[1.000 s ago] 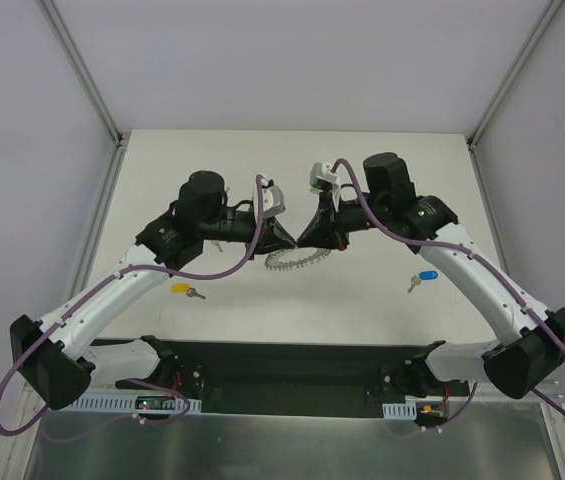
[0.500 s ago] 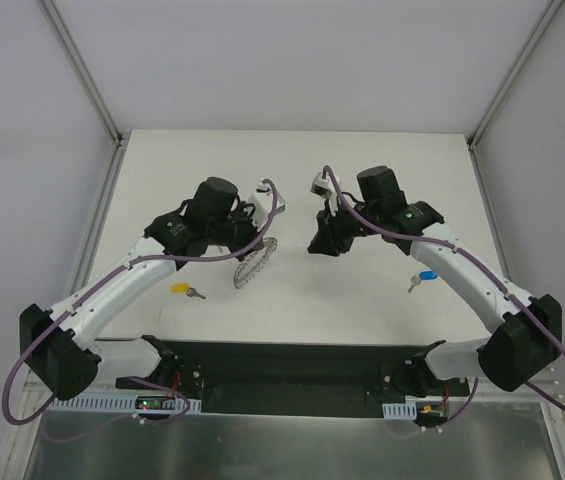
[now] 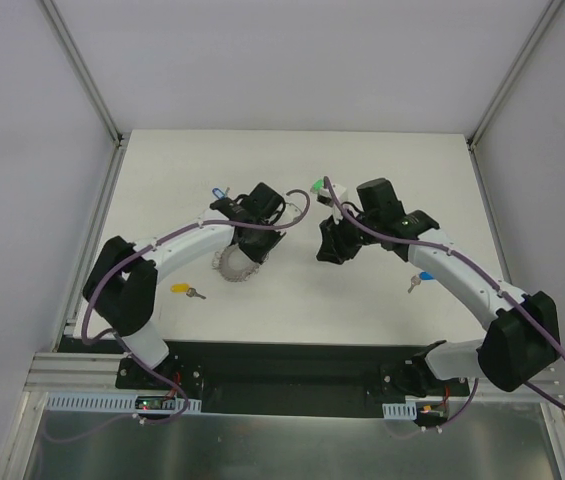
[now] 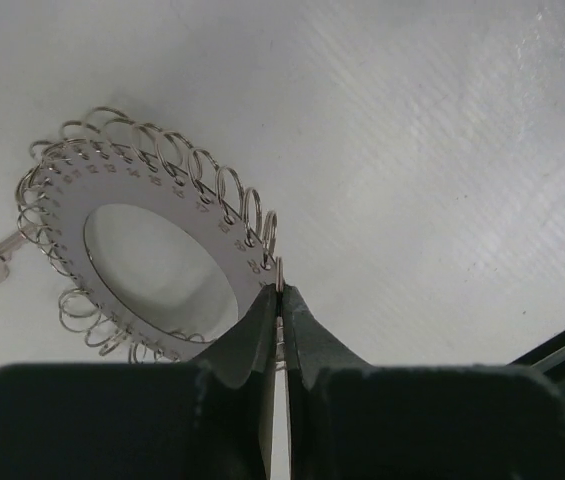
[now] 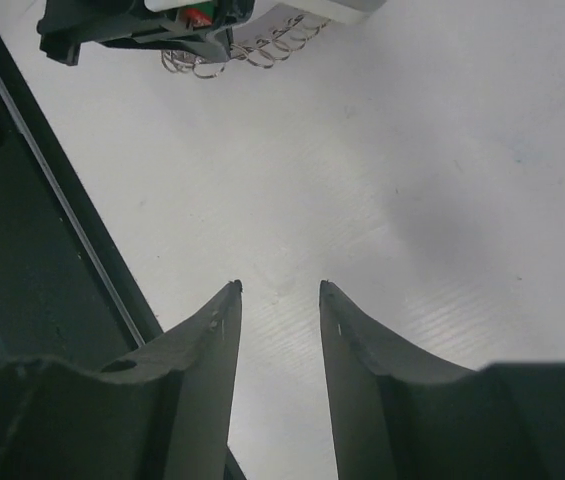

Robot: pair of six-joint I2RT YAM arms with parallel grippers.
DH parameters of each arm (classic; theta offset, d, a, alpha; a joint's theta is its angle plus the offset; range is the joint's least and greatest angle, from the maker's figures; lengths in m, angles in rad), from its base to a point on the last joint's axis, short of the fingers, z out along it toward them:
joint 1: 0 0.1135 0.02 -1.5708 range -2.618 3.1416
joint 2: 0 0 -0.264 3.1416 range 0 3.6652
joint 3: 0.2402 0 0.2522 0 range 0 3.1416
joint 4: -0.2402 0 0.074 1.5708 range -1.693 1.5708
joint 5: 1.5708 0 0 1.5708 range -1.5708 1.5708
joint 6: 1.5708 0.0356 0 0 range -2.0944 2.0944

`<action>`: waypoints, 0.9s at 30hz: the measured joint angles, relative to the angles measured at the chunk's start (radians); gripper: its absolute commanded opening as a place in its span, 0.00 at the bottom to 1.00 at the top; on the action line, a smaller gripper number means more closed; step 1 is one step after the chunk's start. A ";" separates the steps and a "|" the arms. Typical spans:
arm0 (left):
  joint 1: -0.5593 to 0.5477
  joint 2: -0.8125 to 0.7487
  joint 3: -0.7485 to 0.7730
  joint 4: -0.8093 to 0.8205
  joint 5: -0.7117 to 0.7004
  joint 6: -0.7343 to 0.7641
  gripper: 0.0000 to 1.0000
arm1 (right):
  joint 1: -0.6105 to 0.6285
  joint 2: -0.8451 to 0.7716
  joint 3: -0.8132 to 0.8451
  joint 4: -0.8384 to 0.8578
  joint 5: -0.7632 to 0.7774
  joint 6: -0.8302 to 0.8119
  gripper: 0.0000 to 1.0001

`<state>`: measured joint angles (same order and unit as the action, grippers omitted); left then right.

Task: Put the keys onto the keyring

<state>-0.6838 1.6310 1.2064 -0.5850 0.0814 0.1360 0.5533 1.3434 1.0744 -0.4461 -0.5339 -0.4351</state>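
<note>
Left gripper (image 4: 280, 293) is clamped tight on one of the little wire loops at the rim of the big silver-grey metal keyring (image 4: 167, 198), the wreath-looking one with loops all round it. The ring hangs off the fingertips at a tilt over the white table (image 3: 382, 160), left of centre. Can't tell if its far edge touches the surface.

Right gripper (image 5: 280, 288) is just hanging there with its jaws apart and nothing between them, only bare table under it. Its wrist view catches the other arm's wrist and a few of the ring's loops at the top edge, plus the black base rail (image 5: 22, 200) running down the left side.

None of the keys are on the ring:
- yellow-headed silver key (image 3: 184, 290) lies on the table just left of the ring. From the left wrist you can see its yellow head poking out past the loops.
- solid blue-headed silver key (image 3: 423, 279) lies right beside the right forearm, well apart from the ring.
- green-headed key (image 3: 317, 185) sits behind the right wrist, half hidden by the cable.
- pale blue-headed key (image 3: 220, 192) sits behind the left wrist.

So the left arm is basically parked between the ring and the two far keys.
</note>
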 measured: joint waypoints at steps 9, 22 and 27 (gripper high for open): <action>-0.048 0.161 0.145 -0.002 -0.003 -0.167 0.00 | -0.035 -0.034 -0.058 0.015 0.076 0.018 0.46; -0.102 0.395 0.337 -0.018 0.022 -0.279 0.04 | -0.054 -0.102 -0.129 0.046 0.137 0.048 0.53; -0.102 0.423 0.362 -0.026 0.017 -0.287 0.34 | -0.055 -0.120 -0.157 0.061 0.153 0.070 0.59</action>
<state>-0.7856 2.0544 1.5688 -0.6109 0.0982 -0.1509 0.4988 1.2232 0.9176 -0.3851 -0.3805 -0.3653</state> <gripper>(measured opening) 0.235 0.573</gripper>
